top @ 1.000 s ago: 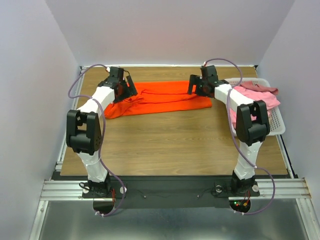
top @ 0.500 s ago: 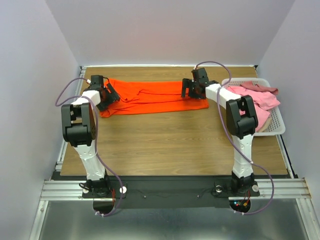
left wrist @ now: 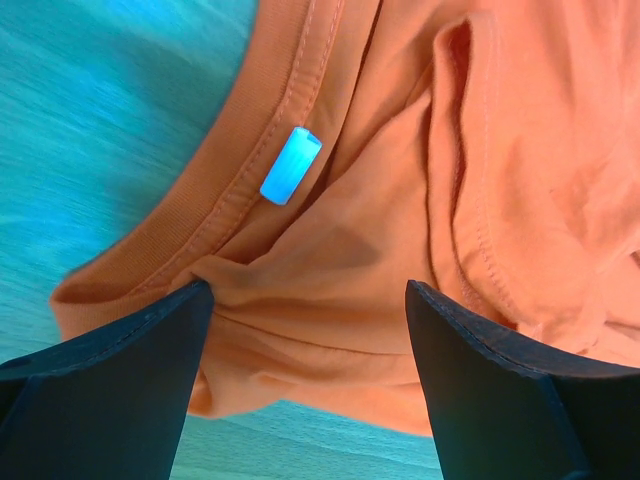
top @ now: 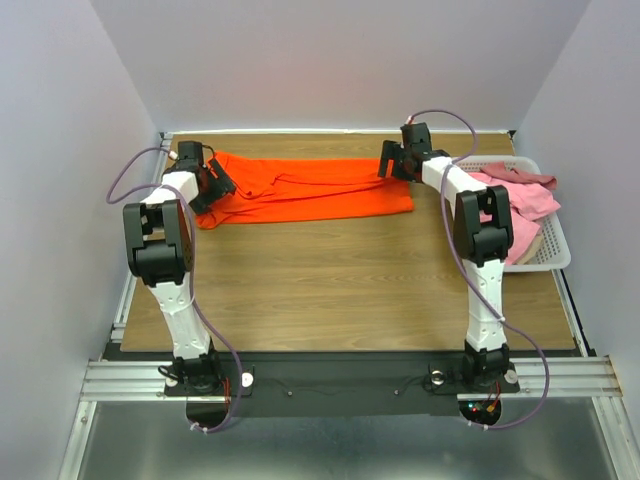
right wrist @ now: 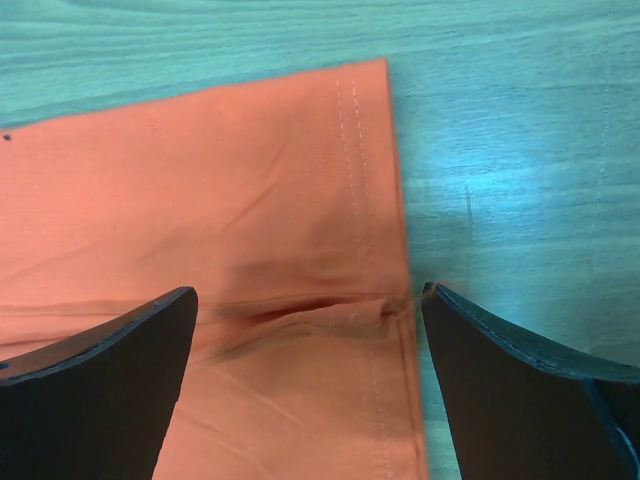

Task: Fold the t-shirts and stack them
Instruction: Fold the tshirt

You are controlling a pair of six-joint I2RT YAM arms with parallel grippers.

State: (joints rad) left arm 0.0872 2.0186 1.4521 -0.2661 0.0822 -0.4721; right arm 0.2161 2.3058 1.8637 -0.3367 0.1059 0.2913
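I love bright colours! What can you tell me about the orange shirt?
The orange t-shirt is soft, wrinkly cloth, folded into a long strip lying flat across the far side of the table. Its collar, with a small pale label, points left; its stitched hem is on the right. The left gripper stands open over the collar and the right gripper open over the hem.

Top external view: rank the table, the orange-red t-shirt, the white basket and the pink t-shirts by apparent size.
1. table
2. orange-red t-shirt and white basket: too alike to rank, and the basket is partly hidden
3. pink t-shirts, heaped in the basket
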